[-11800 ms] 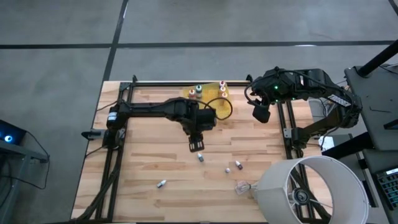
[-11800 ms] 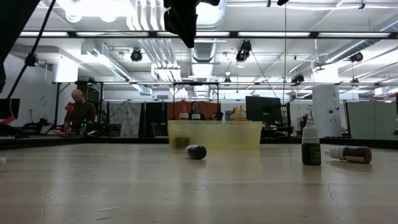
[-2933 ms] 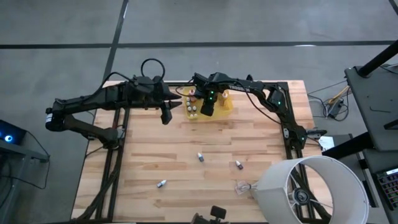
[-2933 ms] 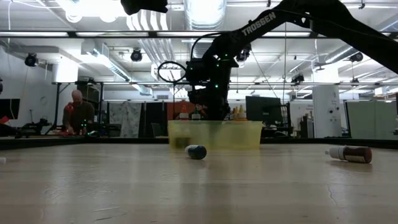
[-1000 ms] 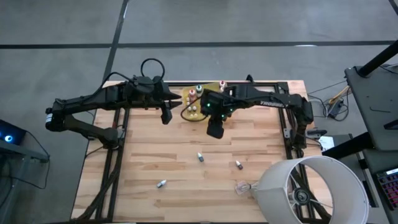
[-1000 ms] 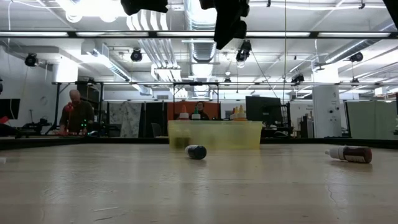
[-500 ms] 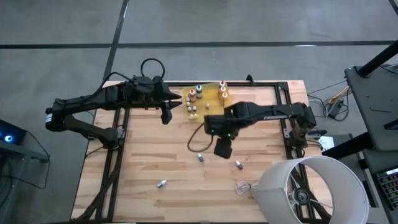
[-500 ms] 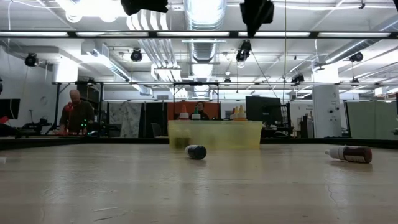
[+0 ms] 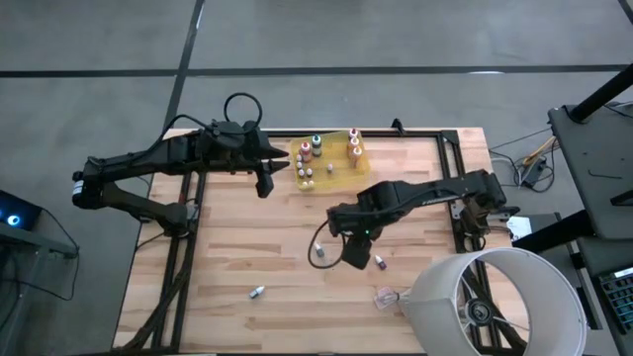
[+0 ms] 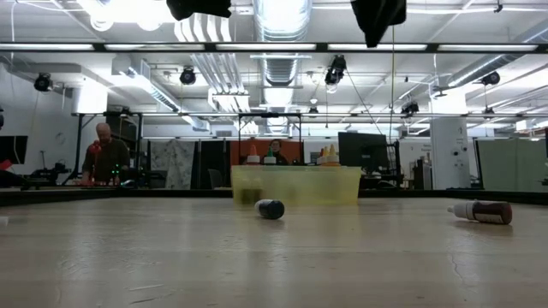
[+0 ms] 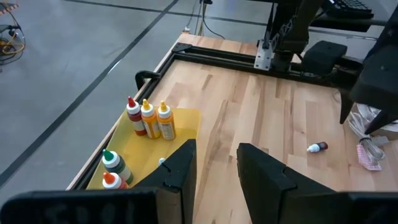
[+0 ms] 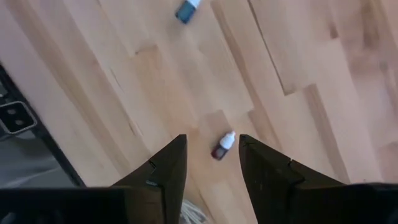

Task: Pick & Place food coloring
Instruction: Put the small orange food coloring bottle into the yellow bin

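Wooden bench, framed by black rails. At its twelve o'clock edge, a translucent yellow tray, upright food coloring bottles inside: in the left wrist view a red-, an orange- and a yellow-capped one in a row, a green-capped one and an orange-capped one apart from them. No label or writing readable on tray or bottles.

Left gripper parked just beside the tray at its nine o'clock, fingers held apart, empty. Right gripper hung above the bench's middle, fingers spread, nothing between them; directly under it in the right wrist view a dark bottle with white cap, lying flat.

Loose bottles on the bench, all lying down: one just at three o'clock of the right gripper, another toward seven o'clock, well apart. Clear crumpled plastic scrap near five o'clock.
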Motion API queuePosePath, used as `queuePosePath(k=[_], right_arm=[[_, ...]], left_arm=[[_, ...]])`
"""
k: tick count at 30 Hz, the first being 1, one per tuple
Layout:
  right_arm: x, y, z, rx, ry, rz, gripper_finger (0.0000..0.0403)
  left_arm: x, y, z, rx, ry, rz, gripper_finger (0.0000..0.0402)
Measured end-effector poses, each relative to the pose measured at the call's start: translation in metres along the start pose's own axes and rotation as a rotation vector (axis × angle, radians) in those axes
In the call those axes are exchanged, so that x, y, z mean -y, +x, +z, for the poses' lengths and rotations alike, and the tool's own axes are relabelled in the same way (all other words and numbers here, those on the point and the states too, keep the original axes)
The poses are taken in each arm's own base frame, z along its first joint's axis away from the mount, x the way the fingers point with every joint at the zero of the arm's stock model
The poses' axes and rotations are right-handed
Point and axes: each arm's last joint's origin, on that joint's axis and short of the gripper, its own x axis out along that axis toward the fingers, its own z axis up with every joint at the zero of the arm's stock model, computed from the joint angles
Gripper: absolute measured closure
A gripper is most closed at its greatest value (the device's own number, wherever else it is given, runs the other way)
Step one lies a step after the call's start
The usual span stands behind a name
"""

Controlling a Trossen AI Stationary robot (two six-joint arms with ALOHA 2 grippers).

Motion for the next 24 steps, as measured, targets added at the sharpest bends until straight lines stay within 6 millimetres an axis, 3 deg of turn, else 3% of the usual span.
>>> queuePosePath(k=[14,24], right_arm=[[-0.005,0.029,-0.027,-0.061,0.082,-0.028,0.0248],[0.010,0.047,-0.054,-0.003,0.150,0.031,0.0253]], left_arm=[[0.000,0.000,-0.001,-0.010,0.005,-0.003,0.0312],[0.000,0.000,-0.002,-0.015,0.015,-0.002,0.0312]])
